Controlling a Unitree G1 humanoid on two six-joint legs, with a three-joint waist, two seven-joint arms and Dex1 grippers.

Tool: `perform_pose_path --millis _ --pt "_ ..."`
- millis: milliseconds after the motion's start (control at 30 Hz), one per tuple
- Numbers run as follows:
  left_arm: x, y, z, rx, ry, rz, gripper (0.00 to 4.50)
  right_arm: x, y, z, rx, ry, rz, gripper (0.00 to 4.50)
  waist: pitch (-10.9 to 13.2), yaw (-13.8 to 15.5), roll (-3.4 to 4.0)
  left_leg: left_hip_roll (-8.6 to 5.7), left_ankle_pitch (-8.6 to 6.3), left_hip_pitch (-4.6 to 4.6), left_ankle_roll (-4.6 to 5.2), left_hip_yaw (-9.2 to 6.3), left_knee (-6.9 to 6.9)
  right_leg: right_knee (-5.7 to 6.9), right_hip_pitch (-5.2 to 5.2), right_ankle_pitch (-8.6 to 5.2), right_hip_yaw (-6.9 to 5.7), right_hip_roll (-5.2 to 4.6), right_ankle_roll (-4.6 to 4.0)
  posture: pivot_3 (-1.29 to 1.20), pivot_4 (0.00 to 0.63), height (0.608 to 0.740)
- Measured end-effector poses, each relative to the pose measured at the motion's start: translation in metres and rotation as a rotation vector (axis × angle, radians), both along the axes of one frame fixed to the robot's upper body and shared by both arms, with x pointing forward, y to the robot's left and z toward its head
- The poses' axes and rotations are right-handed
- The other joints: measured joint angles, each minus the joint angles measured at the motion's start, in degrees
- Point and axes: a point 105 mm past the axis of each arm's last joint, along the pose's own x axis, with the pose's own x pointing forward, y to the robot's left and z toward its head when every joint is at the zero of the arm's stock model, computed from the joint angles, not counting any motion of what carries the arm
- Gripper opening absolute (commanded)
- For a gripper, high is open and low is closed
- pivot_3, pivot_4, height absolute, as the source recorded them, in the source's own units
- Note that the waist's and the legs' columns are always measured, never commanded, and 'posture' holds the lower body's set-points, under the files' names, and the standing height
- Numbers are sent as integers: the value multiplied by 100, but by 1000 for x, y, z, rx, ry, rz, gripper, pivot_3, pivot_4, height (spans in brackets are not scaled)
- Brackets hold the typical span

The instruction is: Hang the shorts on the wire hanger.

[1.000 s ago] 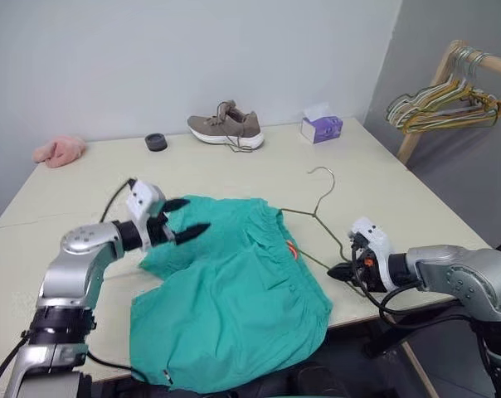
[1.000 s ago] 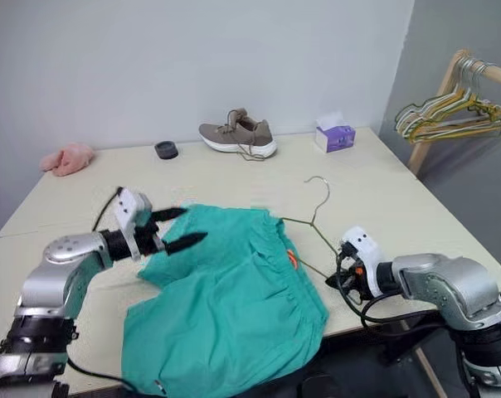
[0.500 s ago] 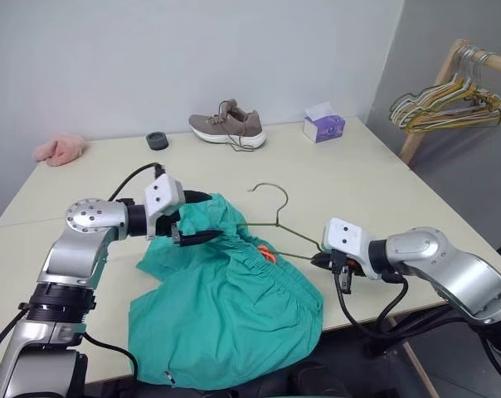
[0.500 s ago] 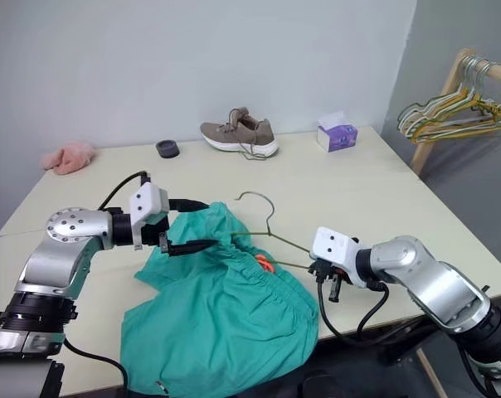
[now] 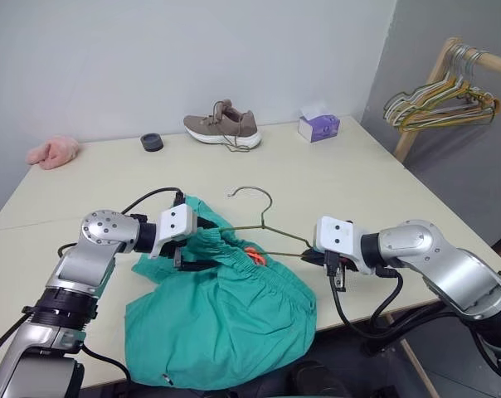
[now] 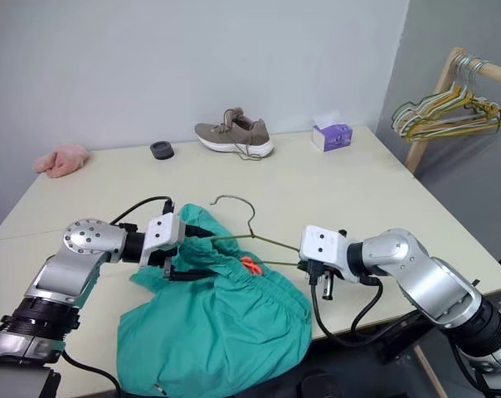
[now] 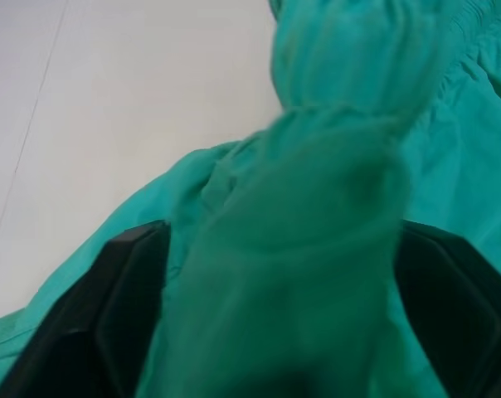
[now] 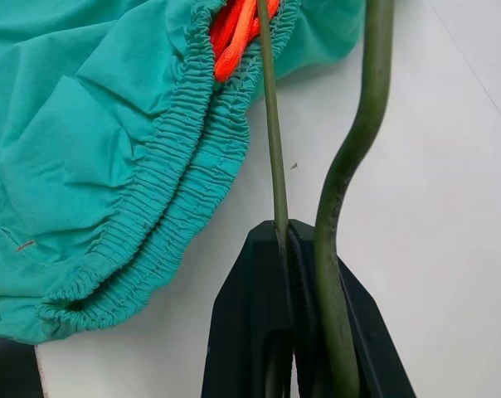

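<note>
- The shorts (image 5: 226, 315) lie bunched at the near edge of the desk (image 5: 342, 178), their lower part hanging over that edge.
- The left hand (image 5: 202, 245) has its two black fingers (image 7: 126, 307) spread wide apart, with a bunched fold of the shorts' waistband between them; whether they press on the cloth cannot be told.
- The right hand (image 5: 310, 256) is clamped tight on the wire hanger (image 5: 263, 224), pinching the thin wire at one corner of the triangle.
- The wire hanger is held above the desk, its hook curving up and towards the robot's left over the shorts.
- One end of the wire hanger reaches in at the gathered waistband beside the orange-red drawstring (image 5: 252, 254).
- At the far side of the desk stand a shoe (image 5: 222, 128), a purple tissue box (image 5: 318, 126), a small dark round thing (image 5: 152, 142) and a pink fuzzy cloth (image 5: 51, 152).
- A bunch of hangers (image 5: 437, 104) hangs on a wooden rack to the right.
</note>
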Motion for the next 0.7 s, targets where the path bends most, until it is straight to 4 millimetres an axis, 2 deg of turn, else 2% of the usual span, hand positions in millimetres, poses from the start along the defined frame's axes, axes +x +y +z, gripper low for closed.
perform_pose_path --millis 233,367,500,600,667,700 --pt "-2 -6 2 -31 15 -6 1132 3 0 3 -16 -39 9 0 0 -14 0 0 0 0 0 -1 -1 1 0 0 -1 0 0 -237 0 740" --pt "-10 -9 -1 -30 48 -36 209 7 -4 7 -33 -75 2 0 0 -15 1 0 0 0 0 0 -1 1 0 0 0 0 0 -235 0 740" --pt "-14 -10 -3 -32 70 -51 110 7 -5 7 -46 -85 33 0 0 -14 0 0 0 1 0 -1 0 2 0 0 -2 0 0 -231 0 740" --pt "-16 -10 -4 -34 80 -60 110 8 -6 6 -48 -104 73 693 0 -14 0 0 0 1 0 0 1 2 1 0 -1 0 0 -226 0 740" --pt "-18 -11 -4 -36 82 -69 64 10 -11 5 -64 -122 99 1339 0 -11 0 0 0 1 0 0 0 1 2 0 -1 0 0 -222 0 740" --pt "-18 -11 -4 -39 80 -62 14 12 -20 2 -94 -122 100 1764 0 -4 0 -2 0 1 0 2 0 0 2 0 0 -1 0 -222 0 740"
